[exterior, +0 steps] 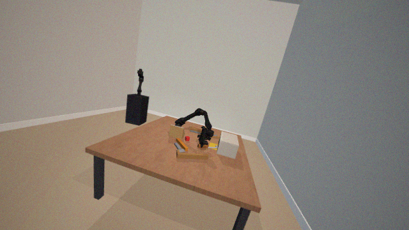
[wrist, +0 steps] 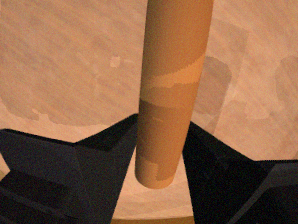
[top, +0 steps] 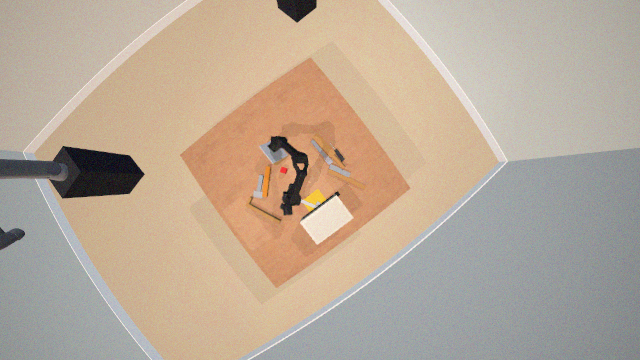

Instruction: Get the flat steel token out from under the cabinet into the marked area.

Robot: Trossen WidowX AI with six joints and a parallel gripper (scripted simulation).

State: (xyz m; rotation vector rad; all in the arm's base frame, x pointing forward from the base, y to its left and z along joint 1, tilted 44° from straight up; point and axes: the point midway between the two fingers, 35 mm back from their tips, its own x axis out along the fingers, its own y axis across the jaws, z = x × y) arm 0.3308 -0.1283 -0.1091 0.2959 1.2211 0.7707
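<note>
My gripper is shut on a brown round rod. The rod points away from my fingers, low over the table. Its pale grey far end reaches the yellow marked area in front of the white cabinet. The steel token shows in no view. The cabinet's vent slots are too small to make out.
A red cube lies near the arm. An orange and grey tool and an L-shaped wooden stick lie left of my gripper. More long tools lie on the arm's other side.
</note>
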